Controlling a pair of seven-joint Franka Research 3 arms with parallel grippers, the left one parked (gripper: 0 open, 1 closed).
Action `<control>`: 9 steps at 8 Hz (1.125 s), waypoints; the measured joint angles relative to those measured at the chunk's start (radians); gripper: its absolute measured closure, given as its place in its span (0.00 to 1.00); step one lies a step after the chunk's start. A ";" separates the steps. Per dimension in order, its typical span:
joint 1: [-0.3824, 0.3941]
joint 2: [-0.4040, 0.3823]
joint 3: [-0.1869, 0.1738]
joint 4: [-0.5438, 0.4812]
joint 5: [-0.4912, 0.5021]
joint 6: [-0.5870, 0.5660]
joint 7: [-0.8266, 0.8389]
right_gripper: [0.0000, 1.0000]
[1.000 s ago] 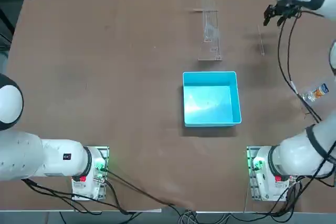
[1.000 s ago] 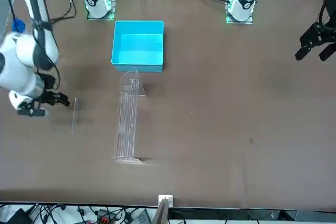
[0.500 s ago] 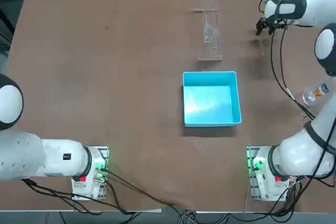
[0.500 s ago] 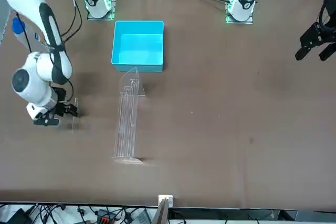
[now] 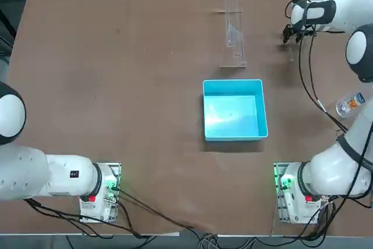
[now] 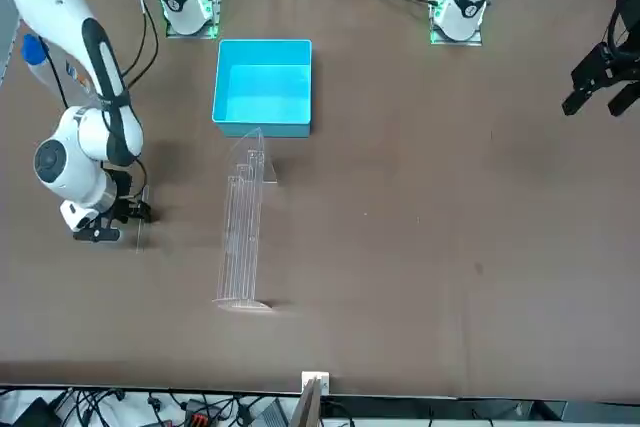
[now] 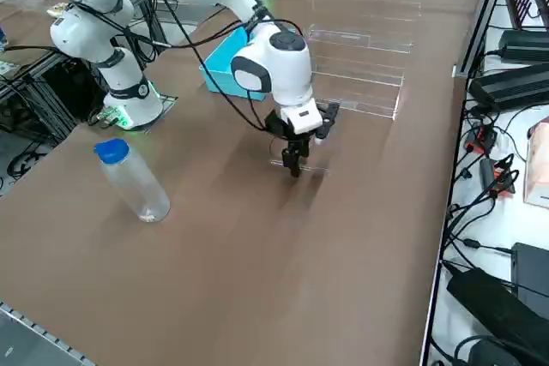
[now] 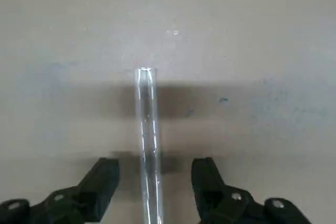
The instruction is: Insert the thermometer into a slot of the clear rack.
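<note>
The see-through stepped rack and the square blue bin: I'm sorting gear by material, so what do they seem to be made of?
Clear, long, stepped rack: probably glossy acrylic, since the table shows through and its edges catch light.

Light-blue, square, open bin: likely smooth, fairly shiny moulded plastic, given its even colour and the bright reflection inside.

Overhead and front cameras, facing tabletop

The light-blue bin [image 5: 235,110] sits on the brown surface [image 5: 145,115]; the clear rack [image 5: 234,39] lies beyond it; the right claw [image 5: 291,35] is near the thermometer [image 5: 291,54].
</note>
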 joint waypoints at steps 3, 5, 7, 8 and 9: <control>0.000 0.017 0.001 0.008 0.000 0.002 -0.001 0.28; 0.000 0.022 0.002 0.008 0.000 0.002 -0.002 0.35; 0.000 0.029 0.007 0.008 0.000 0.002 -0.002 0.39; 0.000 0.029 0.012 0.008 0.000 0.002 -0.002 0.41; 0.000 0.029 0.015 0.009 0.004 0.002 -0.002 0.49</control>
